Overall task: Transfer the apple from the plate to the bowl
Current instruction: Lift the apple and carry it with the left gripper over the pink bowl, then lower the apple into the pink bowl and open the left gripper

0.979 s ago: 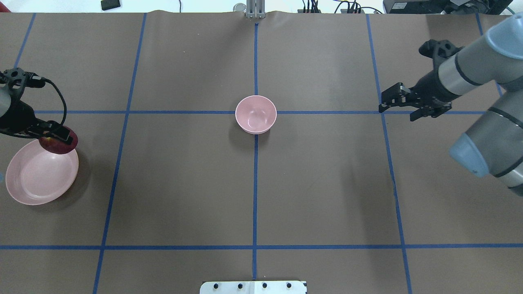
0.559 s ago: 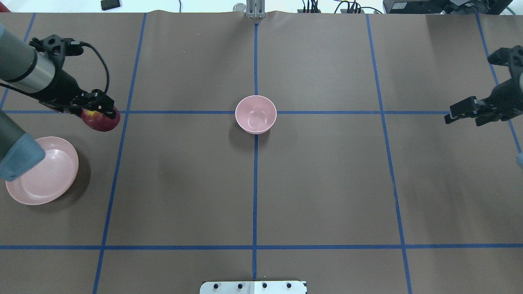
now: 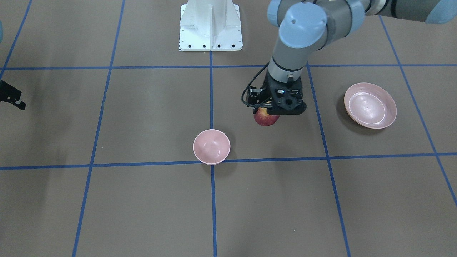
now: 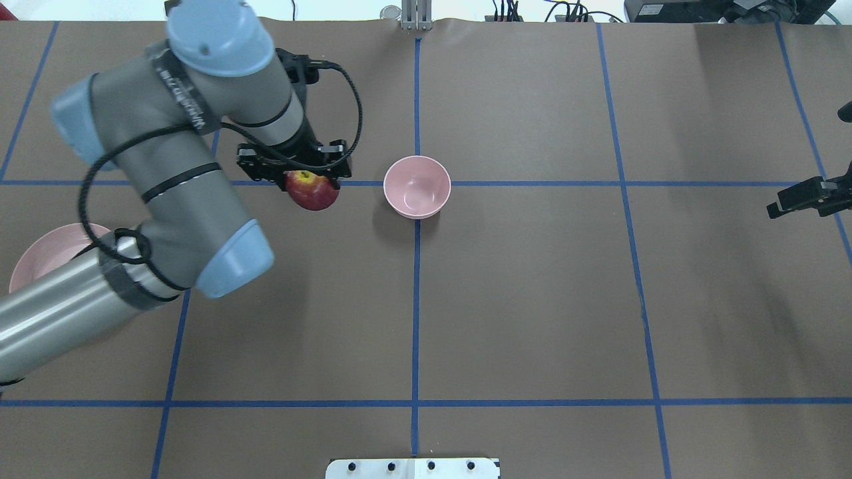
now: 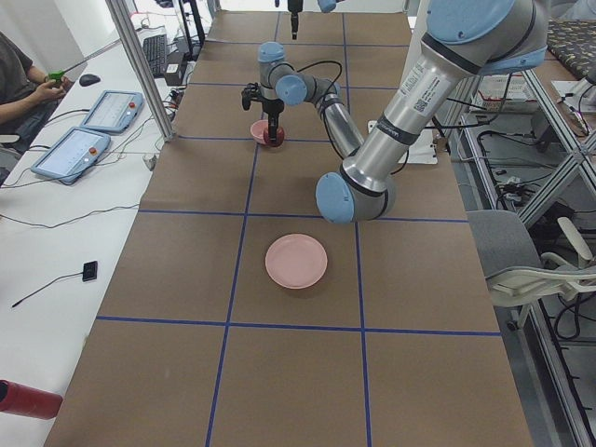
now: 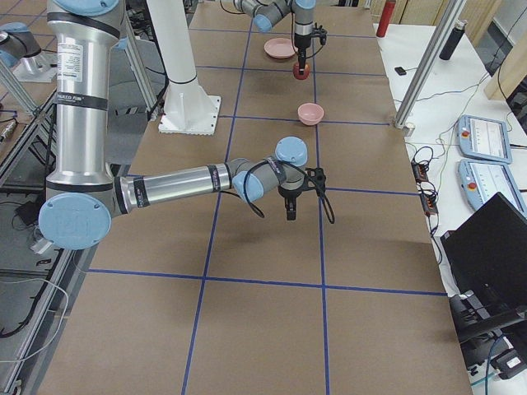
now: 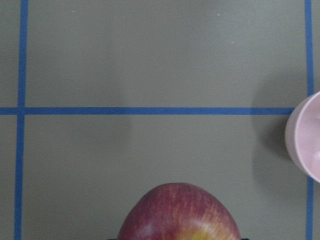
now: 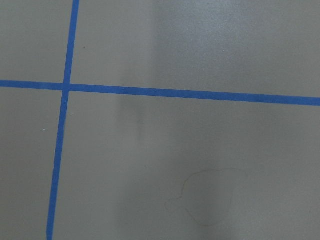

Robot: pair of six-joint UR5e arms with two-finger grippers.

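Note:
My left gripper (image 4: pixel 298 170) is shut on the dark red apple (image 4: pixel 311 193) and holds it above the table, just left of the small deep pink bowl (image 4: pixel 417 187). In the front-facing view the apple (image 3: pixel 266 118) hangs under the gripper (image 3: pixel 277 109), up and to the right of the empty bowl (image 3: pixel 211 146). The empty pink plate (image 3: pixel 370 110) lies to the left of the gripper; in the overhead view the plate (image 4: pixel 40 259) is mostly hidden by the arm. The left wrist view shows the apple (image 7: pixel 180 215) and the bowl's rim (image 7: pixel 306 137). My right gripper (image 4: pixel 802 198) is open and empty at the right edge.
Brown table cover with a blue tape grid. The robot's white base (image 3: pixel 210 26) stands at the near middle edge. My left arm's elbow (image 4: pixel 229 256) hangs over the table's left half. Operator tablets (image 5: pixel 88 130) lie off the far edge.
My left gripper has carried the apple from over the plate rightward to just beside the bowl. My right arm has drawn back to the table's right edge.

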